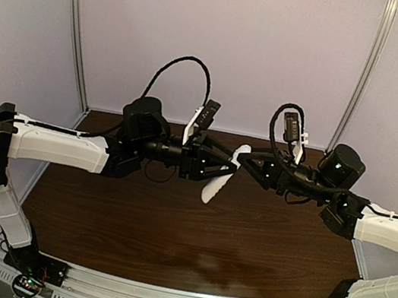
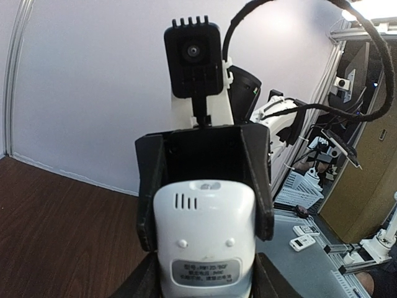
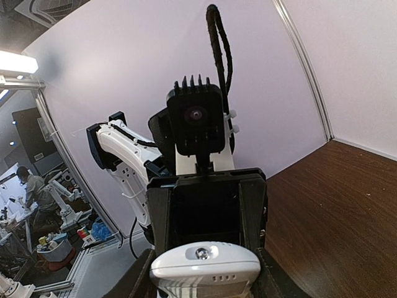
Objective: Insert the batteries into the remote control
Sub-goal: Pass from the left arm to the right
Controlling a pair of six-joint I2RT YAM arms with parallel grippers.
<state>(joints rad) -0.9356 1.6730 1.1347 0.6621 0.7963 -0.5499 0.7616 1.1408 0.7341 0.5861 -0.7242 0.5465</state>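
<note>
The white remote control (image 1: 215,187) hangs in the air over the middle of the table, held between both grippers. My left gripper (image 1: 223,170) is shut on it from the left. In the left wrist view my gripper (image 2: 205,282) holds the remote's (image 2: 205,217) back face, with vent slots and a grey label showing. My right gripper (image 1: 248,158) is shut on its upper end from the right. In the right wrist view my gripper (image 3: 205,285) clamps the remote's (image 3: 205,264) rounded end with the small LED. The two grippers face each other closely. No batteries are in view.
The dark brown table (image 1: 189,248) has pale walls with aluminium posts (image 1: 78,27) behind it. In the left wrist view, past the table's right edge, a grey bench holds spare small remotes (image 2: 303,231) and a white basket (image 2: 298,189).
</note>
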